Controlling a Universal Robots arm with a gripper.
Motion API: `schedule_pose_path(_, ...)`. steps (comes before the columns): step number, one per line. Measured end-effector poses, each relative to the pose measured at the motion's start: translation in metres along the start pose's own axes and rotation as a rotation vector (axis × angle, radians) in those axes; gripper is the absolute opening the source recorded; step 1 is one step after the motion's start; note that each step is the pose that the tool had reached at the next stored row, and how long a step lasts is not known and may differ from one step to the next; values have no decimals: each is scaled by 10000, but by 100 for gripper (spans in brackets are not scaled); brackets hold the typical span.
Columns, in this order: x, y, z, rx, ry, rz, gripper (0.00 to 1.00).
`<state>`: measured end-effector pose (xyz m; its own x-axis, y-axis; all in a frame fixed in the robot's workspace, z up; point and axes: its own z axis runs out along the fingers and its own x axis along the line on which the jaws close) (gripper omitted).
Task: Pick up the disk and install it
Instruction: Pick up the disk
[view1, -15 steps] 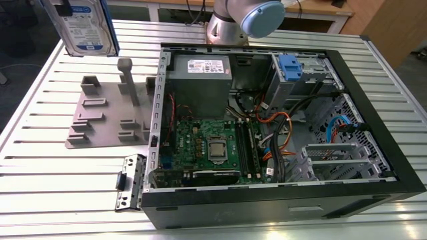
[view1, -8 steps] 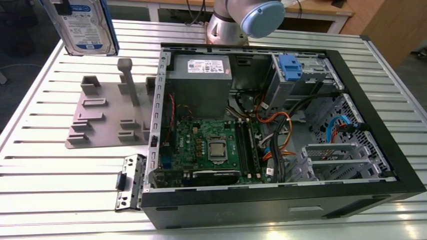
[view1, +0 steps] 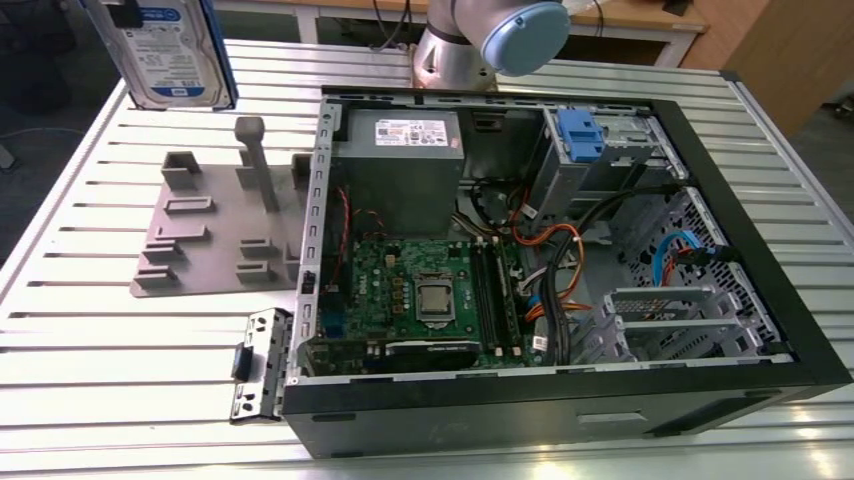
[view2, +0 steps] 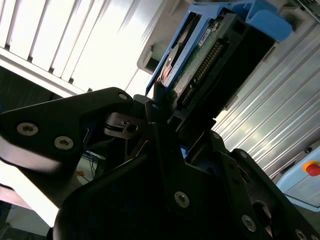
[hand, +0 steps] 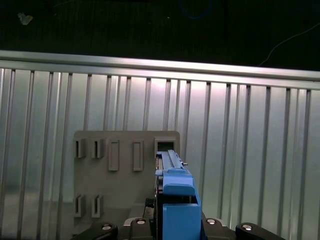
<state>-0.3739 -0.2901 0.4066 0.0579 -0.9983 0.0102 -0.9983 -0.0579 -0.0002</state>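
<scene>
The disk (view1: 167, 50) hangs upright above the table's far corner at the exterior view's left, its white-and-blue label facing the camera and a blue rail along its edge. In the second wrist view my gripper (view2: 165, 107) is shut on the disk (view2: 215, 50), black fingers (view2: 155, 117) clamped against its sides; the circuit board and connector edge show. The first wrist view looks along the disk's blue rail (hand: 177, 200), which is held above the grey holder plate (hand: 125, 175) on the slatted table.
The grey holder plate (view1: 214, 230) with posts lies beside the open computer case (view1: 561, 400). Inside are a grey power supply box (view1: 398, 165), motherboard (view1: 414, 290), cables and a drive cage with a blue latch (view1: 587, 135). A loose bracket (view1: 260, 365) lies by the case. The arm's base (view1: 467, 40) stands behind.
</scene>
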Motion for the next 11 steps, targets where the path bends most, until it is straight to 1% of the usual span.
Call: schedule_pose_path(11, 0, 0, -33, 1, 0, 0, 36)
